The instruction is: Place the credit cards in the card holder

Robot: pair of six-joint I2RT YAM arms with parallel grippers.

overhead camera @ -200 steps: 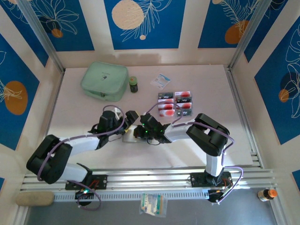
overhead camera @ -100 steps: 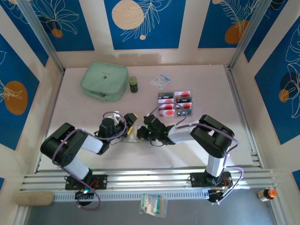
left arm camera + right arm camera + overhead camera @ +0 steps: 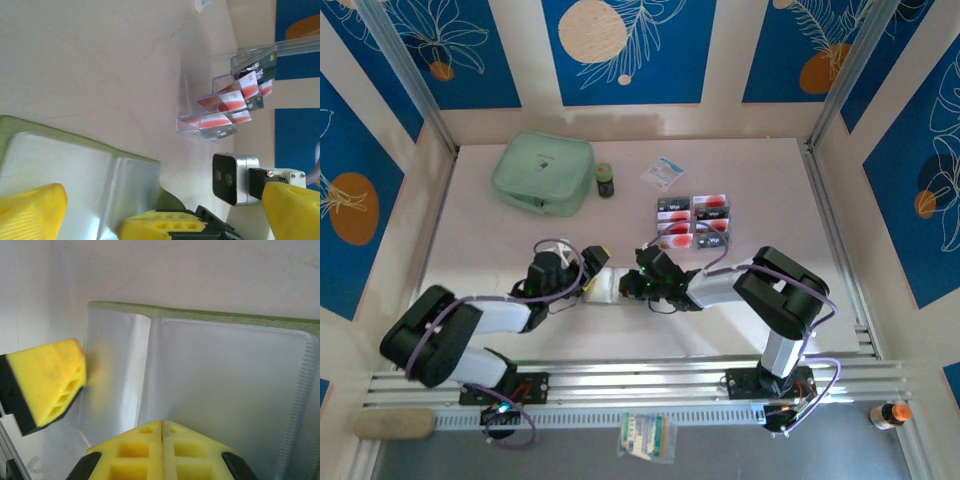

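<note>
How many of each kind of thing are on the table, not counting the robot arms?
Credit cards: 8, as far as the top view lets me count
Card holder: 1
Mint-green zip pouch: 1
Small dark jar: 1
White-and-blue sachet: 1
Total: 12

Olive card holder (image 3: 604, 286) open flat w/ clear sleeves (image 3: 225, 380) up; credit cards (image 3: 693, 221) clustered nearby.

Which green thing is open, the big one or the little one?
The little one: the olive-green card holder lies spread open, its clear sleeves showing. The big mint-green zip pouch at the back is shut.
</note>
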